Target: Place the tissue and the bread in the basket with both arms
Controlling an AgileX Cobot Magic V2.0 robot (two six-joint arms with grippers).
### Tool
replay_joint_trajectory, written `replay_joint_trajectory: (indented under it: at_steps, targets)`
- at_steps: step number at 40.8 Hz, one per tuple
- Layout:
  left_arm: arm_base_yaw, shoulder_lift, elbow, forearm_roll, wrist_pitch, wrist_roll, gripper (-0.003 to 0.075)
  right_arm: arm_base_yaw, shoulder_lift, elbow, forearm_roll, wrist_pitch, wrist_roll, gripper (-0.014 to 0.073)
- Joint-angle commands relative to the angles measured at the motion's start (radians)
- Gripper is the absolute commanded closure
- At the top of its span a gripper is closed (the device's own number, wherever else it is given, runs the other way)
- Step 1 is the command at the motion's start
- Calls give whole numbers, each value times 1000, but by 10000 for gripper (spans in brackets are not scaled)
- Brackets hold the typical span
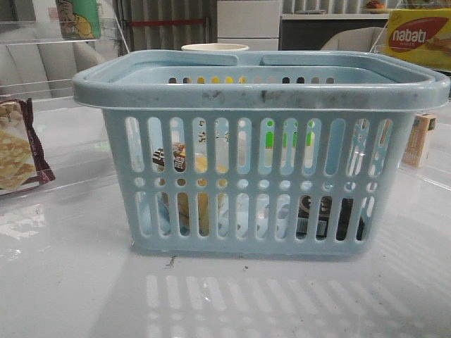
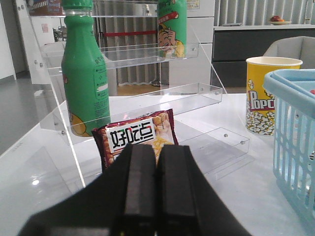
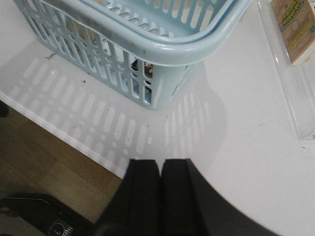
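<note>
The left tool (image 2: 156, 196) has its two black fingers pressed together on nothing, at the bottom centre of its wrist view, pointing at a maroon-edged cracker packet (image 2: 140, 140) leaning on a clear acrylic shelf (image 2: 162, 98) beside a green bottle (image 2: 84, 73) and a yellow popcorn cup (image 2: 268, 93). The right tool (image 3: 160, 196) is likewise closed and empty, low in its frame above the white desk (image 3: 236, 147) edge.

Centre of the front view, the light-blue basket (image 1: 261, 91) is stiff slotted plastic with a scuffed rim. Through its slots the bread (image 1: 201, 169) shows left of centre: golden, in clear wrap, probably light, soft and crushable, its film slippery, best taken gently across its sides. The tissue (image 1: 324, 215) lies low at the right: a dark pack, likely light and squashy, fine to pinch across its width. Both already seem to sit inside, so the task looks finished
</note>
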State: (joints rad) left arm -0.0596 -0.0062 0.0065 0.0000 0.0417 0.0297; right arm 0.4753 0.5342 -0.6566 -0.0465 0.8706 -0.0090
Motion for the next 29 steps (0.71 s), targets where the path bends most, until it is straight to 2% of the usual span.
replay_joint_trajectory:
  at_steps: [1, 24, 27, 29]
  targets:
    - [-8, -19, 0, -10, -92, 2, 624, 1, 2, -27, -11, -64, -8, 541]
    - [-8, -19, 0, -10, -92, 2, 624, -3, -10, -23, -11, -64, -8, 541]
    - [-8, -19, 0, -10, -92, 2, 624, -34, -38, 1, -40, -92, -8, 541]
    - [-8, -19, 0, -10, -92, 2, 624, -82, -73, 27, -43, -162, -8, 541]
